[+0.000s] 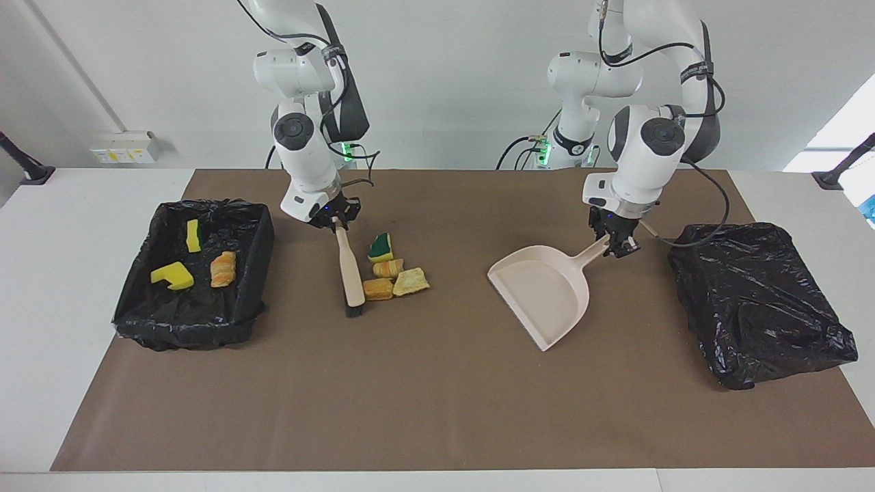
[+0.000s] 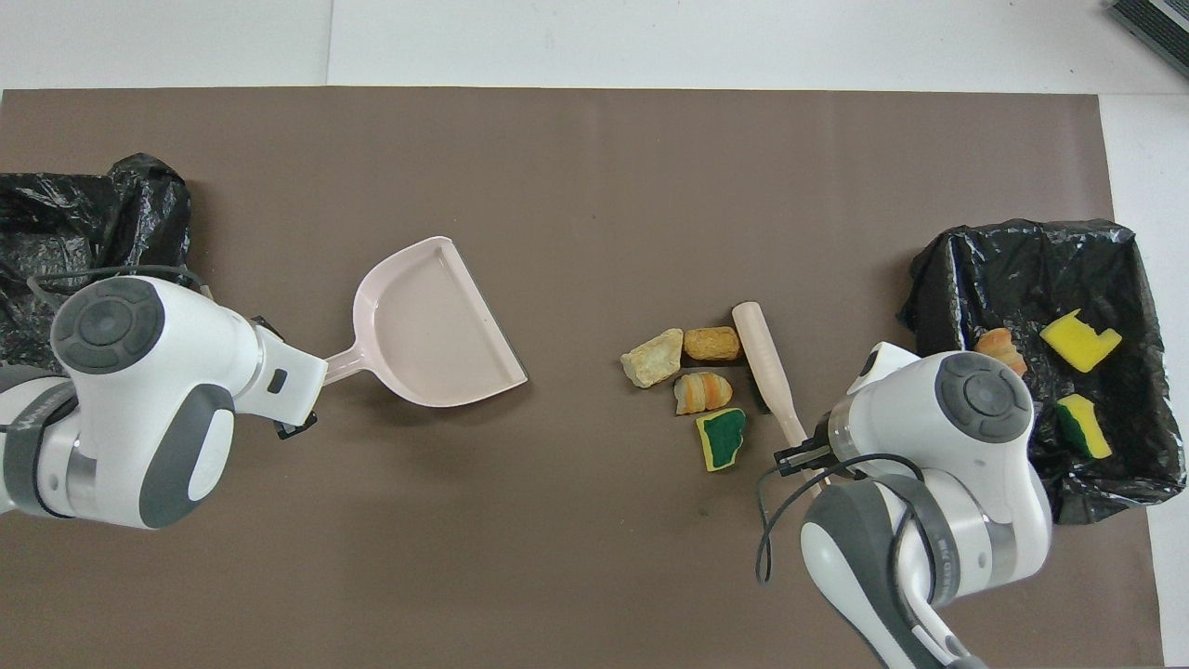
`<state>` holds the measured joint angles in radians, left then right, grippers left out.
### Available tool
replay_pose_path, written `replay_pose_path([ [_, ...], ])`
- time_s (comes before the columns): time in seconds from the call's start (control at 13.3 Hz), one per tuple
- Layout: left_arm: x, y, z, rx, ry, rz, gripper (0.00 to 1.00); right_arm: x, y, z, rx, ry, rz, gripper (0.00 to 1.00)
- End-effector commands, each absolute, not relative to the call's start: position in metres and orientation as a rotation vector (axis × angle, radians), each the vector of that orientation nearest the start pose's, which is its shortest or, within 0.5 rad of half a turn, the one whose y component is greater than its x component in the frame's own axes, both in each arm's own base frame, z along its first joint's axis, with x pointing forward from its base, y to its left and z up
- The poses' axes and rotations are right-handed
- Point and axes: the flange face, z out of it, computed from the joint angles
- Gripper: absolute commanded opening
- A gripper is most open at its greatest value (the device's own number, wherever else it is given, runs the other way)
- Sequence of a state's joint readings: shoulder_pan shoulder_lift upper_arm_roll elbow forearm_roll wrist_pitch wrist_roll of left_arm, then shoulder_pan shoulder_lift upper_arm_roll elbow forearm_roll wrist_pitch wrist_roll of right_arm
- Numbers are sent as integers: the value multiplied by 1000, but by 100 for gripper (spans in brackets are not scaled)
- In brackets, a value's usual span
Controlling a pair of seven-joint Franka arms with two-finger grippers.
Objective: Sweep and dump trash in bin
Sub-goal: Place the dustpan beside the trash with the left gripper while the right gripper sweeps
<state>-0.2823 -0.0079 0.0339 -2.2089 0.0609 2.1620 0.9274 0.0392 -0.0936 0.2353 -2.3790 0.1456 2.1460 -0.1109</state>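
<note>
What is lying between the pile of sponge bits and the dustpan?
Nothing: only bare brown mat lies between the sponge scraps and the dustpan. Both the overhead and facing views show it.

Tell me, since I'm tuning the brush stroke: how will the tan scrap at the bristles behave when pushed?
The tan scrap looks like blocky foam, so probably light and likelier to slide than roll. It lies flat against the brush, so tipping seems unlikely. Touching the neighbouring scraps, it may well shove them along together.
</note>
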Motion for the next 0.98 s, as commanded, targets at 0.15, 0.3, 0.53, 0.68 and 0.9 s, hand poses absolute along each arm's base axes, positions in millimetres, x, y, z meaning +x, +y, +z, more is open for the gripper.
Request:
replay_pose_path([
  [0.15,481,-162,362,-2521,1797,104,0,453,148,347,-2948,-508,258,0],
  [0.3,478,-168,360,-2526,1792,115,0,456,140,362,-2980,-323,292,0],
  [0.53,482,-167,361,-2545,1768,107,45,439,143,367,-3048,20,287,0],
  [0.68,483,-172,361,-2535,1780,88,94,406,147,355,-3075,81,205,0],
  [0.9,486,-173,362,-2536,1774,40,100,380,170,354,-3085,204,206,0],
])
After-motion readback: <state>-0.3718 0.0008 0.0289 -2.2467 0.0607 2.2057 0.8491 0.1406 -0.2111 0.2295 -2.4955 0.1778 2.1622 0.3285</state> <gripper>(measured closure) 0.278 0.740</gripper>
